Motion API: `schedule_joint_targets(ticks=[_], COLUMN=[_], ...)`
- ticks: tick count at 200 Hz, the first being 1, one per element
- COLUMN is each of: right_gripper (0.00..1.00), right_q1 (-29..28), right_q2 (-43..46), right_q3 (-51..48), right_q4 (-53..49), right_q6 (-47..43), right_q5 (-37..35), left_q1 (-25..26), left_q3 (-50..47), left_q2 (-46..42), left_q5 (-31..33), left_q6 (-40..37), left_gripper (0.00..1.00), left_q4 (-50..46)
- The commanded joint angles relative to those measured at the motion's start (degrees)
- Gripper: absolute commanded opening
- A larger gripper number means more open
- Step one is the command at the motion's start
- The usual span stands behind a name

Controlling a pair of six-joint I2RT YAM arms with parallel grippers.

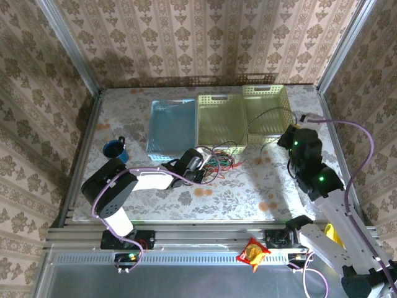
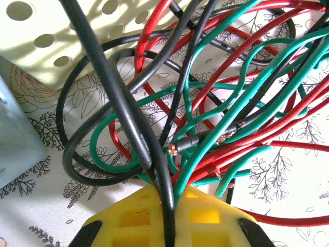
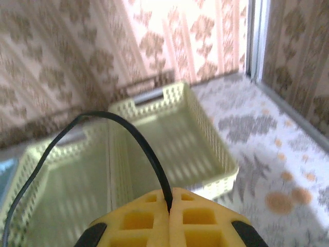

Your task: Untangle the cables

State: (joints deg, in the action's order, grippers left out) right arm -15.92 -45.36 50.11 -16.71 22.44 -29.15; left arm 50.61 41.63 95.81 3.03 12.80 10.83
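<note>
The cables (image 1: 218,161) lie as a black, red and green tangle on the floral table, just in front of the baskets. My left gripper (image 1: 197,160) is at the tangle's left side. In the left wrist view its yellow fingers (image 2: 172,198) are shut on a black strand (image 2: 128,118) of the bundle. My right gripper (image 1: 286,138) hovers at the right, beside the right-hand basket. It (image 3: 168,198) is shut on one black cable (image 3: 139,139), which arcs up and leftward over the baskets back toward the tangle.
A blue bin (image 1: 173,102) and two pale yellow perforated baskets (image 1: 218,97) (image 1: 265,89) stand in a row at the back. A dark blue cup (image 1: 115,149) sits at the left. A snack packet (image 1: 253,253) lies on the front rail. Wallpapered walls enclose the table.
</note>
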Motion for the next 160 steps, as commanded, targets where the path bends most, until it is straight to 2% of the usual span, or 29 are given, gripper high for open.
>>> schedule_joint_targets(ticks=[1,21,39,85,123,141,160], right_gripper=[0.00,0.00,0.00,0.00,0.01,0.08,0.28], right_q1=[2.63,5.59,6.84,9.34,9.68,9.90,10.40], right_q2=[-2.92,-8.78,-15.13,-33.90,-44.90,-48.31,-51.86], right_q3=[5.89,10.43,15.24,27.32,28.28,27.20,27.52], right_q4=[5.87,8.02,10.18,9.76,7.53,4.47,-2.01], right_q6=[-2.10,-2.63,-4.45,-9.66,-8.79,-6.31,-1.88], right_q5=[0.41,6.91,9.93,6.06,5.02,8.01,11.21], left_q1=[0.29,0.34,0.48,0.68,0.71,0.75,0.72], left_q3=[-2.06,-2.51,-2.82,-3.91,-5.04,-5.06,-4.81], left_q2=[1.41,1.18,0.90,-0.83,-3.22,-3.77,-3.79], left_q5=[1.19,1.15,1.43,2.20,2.51,2.40,2.33], left_q6=[0.04,0.05,0.13,0.03,0.13,-0.05,-0.32], left_gripper=[0.00,0.00,0.00,0.00,0.00,0.00,0.00], left_q4=[-3.12,-2.66,-2.48,-1.97,-1.66,-1.70,-1.69])
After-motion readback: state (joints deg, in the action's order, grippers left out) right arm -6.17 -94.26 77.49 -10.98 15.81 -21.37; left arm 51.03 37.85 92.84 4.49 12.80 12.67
